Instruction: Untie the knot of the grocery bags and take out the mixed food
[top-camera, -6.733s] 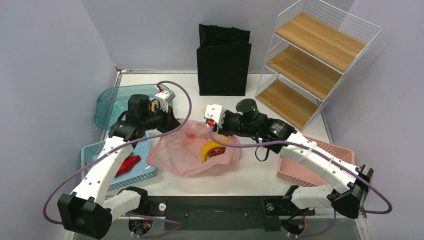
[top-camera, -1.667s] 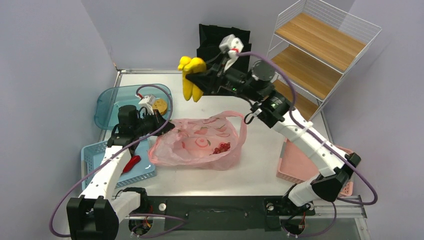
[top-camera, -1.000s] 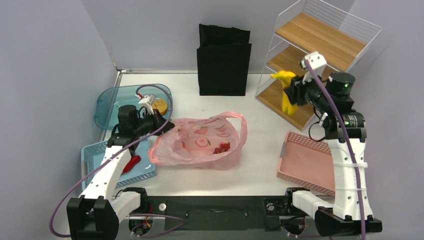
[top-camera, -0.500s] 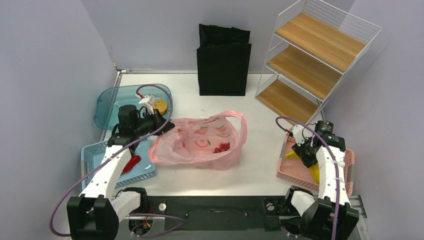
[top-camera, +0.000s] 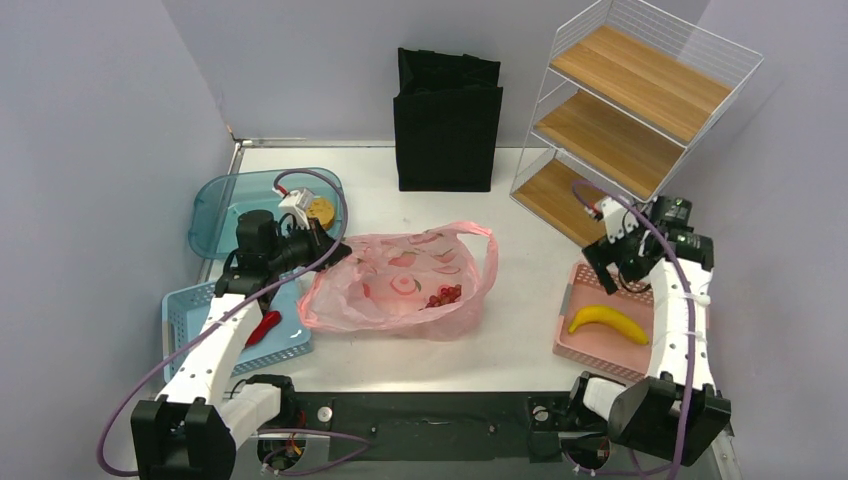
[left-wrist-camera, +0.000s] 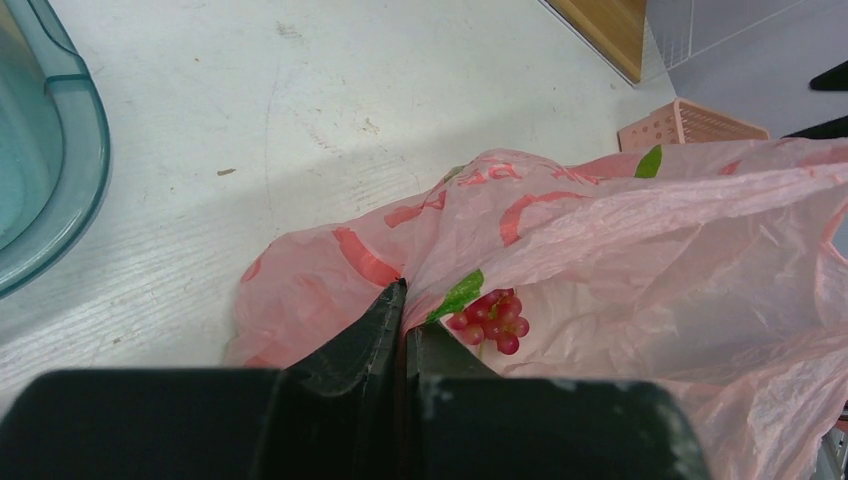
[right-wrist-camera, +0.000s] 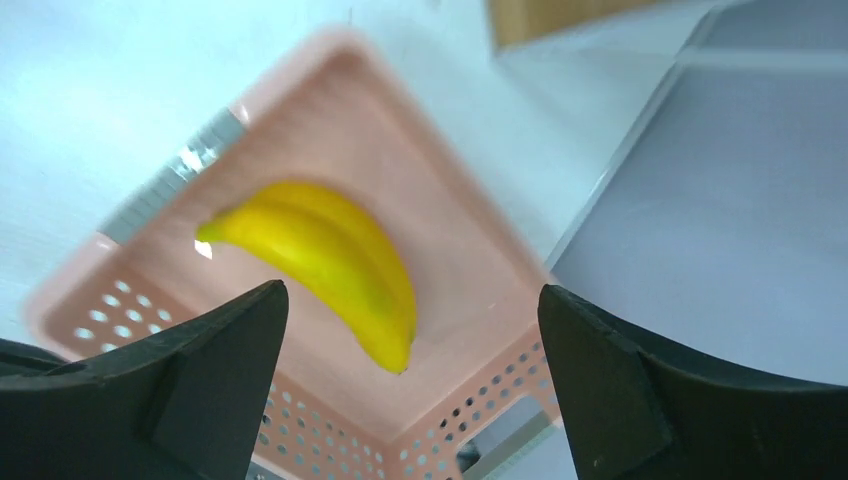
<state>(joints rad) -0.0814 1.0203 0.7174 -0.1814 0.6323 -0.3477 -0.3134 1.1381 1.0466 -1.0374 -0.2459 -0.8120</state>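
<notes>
A banana (top-camera: 608, 322) is being cradled by the pink basket (top-camera: 572, 346), right gripper (top-camera: 611, 274) released; the bag (top-camera: 385, 300), grapes (top-camera: 443, 296) inside, is being pinched by the left gripper (left-wrist-camera: 400, 302).

On the white table (top-camera: 520, 250): pink grocery bag (top-camera: 395, 285) at centre, black tote (top-camera: 447, 120) and wire shelf (top-camera: 620, 130) behind, teal tray (top-camera: 222, 205) and blue basket (top-camera: 180, 305) left, pink basket (top-camera: 600, 347) right.

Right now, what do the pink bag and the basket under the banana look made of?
The pink bag: thin translucent plastic film, crinkled, with the red fruit cluster showing through. The basket: likely rigid moulded plastic, matte pink, with perforated walls.
</notes>
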